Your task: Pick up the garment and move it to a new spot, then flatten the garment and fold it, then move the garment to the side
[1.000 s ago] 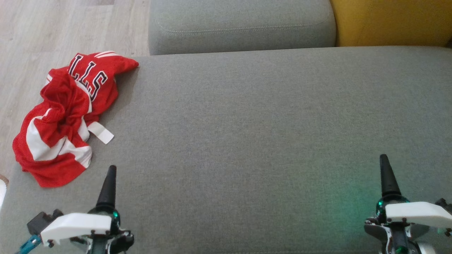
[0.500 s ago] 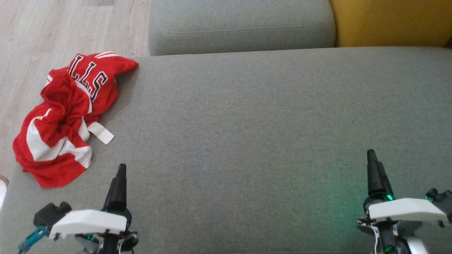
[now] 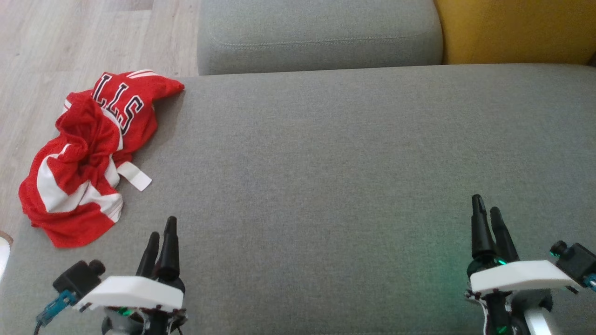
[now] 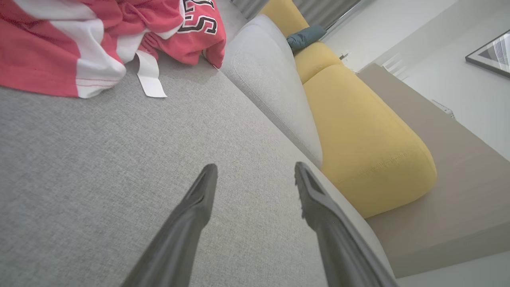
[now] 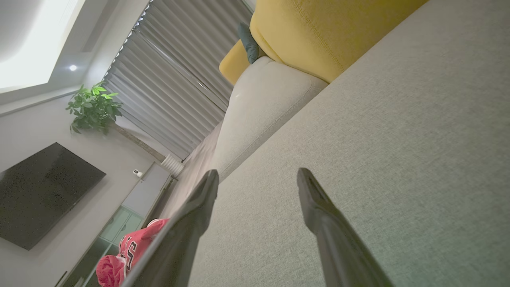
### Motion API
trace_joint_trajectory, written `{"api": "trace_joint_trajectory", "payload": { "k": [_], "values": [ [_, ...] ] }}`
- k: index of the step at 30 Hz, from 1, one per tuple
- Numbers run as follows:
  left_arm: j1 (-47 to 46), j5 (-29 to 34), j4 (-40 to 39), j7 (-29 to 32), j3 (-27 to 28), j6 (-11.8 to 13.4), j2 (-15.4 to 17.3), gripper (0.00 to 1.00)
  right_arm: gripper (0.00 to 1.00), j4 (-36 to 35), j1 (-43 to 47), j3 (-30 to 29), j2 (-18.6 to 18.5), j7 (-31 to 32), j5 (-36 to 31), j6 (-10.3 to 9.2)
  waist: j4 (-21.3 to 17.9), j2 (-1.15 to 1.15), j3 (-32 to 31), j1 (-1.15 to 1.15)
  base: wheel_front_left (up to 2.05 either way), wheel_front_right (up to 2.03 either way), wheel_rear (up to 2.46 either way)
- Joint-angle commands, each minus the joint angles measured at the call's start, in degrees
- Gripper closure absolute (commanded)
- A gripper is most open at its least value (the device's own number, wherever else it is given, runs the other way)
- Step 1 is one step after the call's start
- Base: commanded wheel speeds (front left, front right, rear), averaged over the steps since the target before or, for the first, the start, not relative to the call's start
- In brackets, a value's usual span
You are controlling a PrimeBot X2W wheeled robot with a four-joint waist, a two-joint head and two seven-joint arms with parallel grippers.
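You've got the red jersey [image 3: 84, 153] lying crumpled on the left edge of the grey sofa seat [image 3: 326, 163], towards its far-left corner, with part of it spilling past that edge. Its white label [image 3: 135, 176] lies flat on the seat. Your left gripper [image 3: 162, 228] hovers at the near edge, close to the jersey but not touching, jaws wide and empty. Your right gripper [image 3: 485, 204] is by the near-right corner, well apart from it, equally wide, nothing between its fingers.
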Motion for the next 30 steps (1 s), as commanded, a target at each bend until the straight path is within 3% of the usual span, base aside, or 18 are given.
{"api": "trace_joint_trajectory", "payload": {
  "k": [1,30],
  "values": [
    [-2.01,1.95,-1.7,-0.8,0.63,0.19,0.75,0.0,0.0,-2.57,-3.1,1.22,-0.34,-0.87,-1.98,0.24,0.0,0.0,-0.03,0.0,0.0,0.0,0.0],
    [-1.64,23.1,-3.26,-5.66,-1.92,2.68,0.96,0.0,0.0,-3.6,-2.93,5.97,-0.46,-5.77,-22.1,0.35,0.21,0.0,-1.34,0.0,0.0,0.0,0.0]
  ]
}}
